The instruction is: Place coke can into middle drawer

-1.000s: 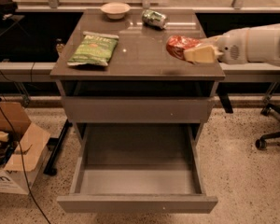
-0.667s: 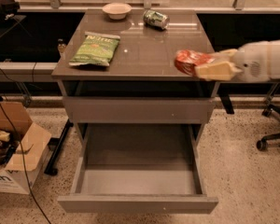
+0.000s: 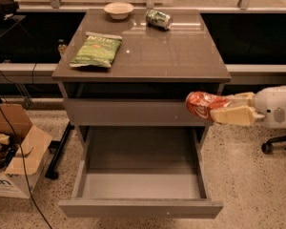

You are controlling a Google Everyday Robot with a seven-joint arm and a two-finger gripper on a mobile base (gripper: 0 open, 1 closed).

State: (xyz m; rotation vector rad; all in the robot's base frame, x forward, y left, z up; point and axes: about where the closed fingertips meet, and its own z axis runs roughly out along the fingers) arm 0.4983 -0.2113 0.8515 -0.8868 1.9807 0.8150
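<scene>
The coke can (image 3: 200, 105), red with white script, lies sideways in my gripper (image 3: 220, 108), which is shut on it. The gripper reaches in from the right and holds the can in the air in front of the closed grey drawer front, above the right edge of the open middle drawer (image 3: 140, 184). That drawer is pulled out at the bottom of the cabinet, and its light grey floor is bare.
On the cabinet top (image 3: 181, 56) lie a green chip bag (image 3: 96, 49), a white bowl (image 3: 118, 9) and a green soda can (image 3: 158, 19) on its side. A cardboard box (image 3: 12, 151) stands on the floor at left. A chair base (image 3: 276, 144) shows at right.
My gripper has carried the coke can off the cabinet top, down and towards the front, to a spot beside the closed drawer front above the open drawer's right side.
</scene>
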